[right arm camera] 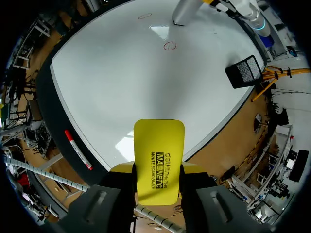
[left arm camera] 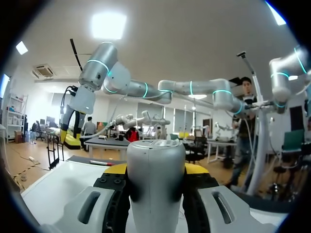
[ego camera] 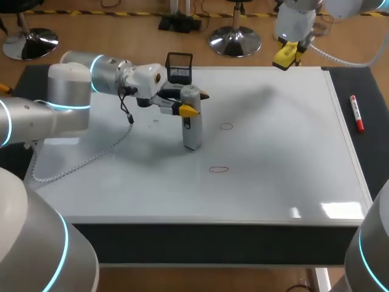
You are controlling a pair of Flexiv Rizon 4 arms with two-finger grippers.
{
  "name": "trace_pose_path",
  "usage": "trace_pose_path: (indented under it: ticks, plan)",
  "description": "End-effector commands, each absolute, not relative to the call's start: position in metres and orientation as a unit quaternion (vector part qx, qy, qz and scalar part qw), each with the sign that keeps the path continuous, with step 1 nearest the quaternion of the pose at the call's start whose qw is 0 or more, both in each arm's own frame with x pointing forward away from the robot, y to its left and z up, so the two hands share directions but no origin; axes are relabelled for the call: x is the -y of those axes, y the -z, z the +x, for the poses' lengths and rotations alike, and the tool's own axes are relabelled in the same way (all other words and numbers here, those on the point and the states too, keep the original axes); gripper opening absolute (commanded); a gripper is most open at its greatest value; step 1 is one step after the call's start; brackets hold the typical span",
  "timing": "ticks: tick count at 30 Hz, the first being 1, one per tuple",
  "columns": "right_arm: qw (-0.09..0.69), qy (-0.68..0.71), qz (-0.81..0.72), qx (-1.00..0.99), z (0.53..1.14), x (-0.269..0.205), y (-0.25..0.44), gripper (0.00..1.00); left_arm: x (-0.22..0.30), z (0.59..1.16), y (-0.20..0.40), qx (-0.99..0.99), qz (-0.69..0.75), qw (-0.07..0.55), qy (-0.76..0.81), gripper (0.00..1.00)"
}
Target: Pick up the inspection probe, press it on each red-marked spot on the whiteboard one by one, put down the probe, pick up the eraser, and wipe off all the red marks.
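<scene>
While the left tool (ego camera: 194, 102) grips: closed round the upright probe (ego camera: 192, 129), tip seemingly resting on the whiteboard (ego camera: 273, 152).
Red ring (ego camera: 226, 126): at the probe's 3 o'clock.
Second red ring (ego camera: 219, 170): at its 5 o'clock.
Next press: lift, centre over a ring, descend straight.
Right tool (right arm camera: 156, 177): holds the eraser (right arm camera: 159, 155) past the 12 o'clock edge.

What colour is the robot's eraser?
The flat rectangular eraser is bright yellow with black print, clearest in the right wrist view.
</scene>
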State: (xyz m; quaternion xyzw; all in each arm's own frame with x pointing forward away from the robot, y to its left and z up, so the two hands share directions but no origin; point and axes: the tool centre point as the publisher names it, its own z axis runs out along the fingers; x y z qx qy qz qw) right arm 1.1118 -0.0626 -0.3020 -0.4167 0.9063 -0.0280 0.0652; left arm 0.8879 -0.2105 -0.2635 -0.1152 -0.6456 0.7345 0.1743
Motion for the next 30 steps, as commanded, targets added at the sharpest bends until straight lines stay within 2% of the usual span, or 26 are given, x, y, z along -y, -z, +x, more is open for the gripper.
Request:
trace_pose_path:
  ticks: [1, 11, 30]
  plan:
    - [0.063, 0.029, -0.417, -0.906, 1.113, 0.063, 0.301, 0.00, 0.207, 0.891, 0.252, 0.648, -0.116, 0.167, -0.734, 0.00]
    - [0.063, 0.029, -0.417, -0.906, 1.113, 0.063, 0.301, 0.00, 0.181, 0.918, 0.238, 0.655, -0.097, 0.127, -0.739, 0.00]
    - [0.063, 0.029, -0.417, -0.906, 1.113, 0.063, 0.301, 0.00, 0.065, 1.036, 0.232, 0.685, -0.007, -0.021, -0.728, 0.00]
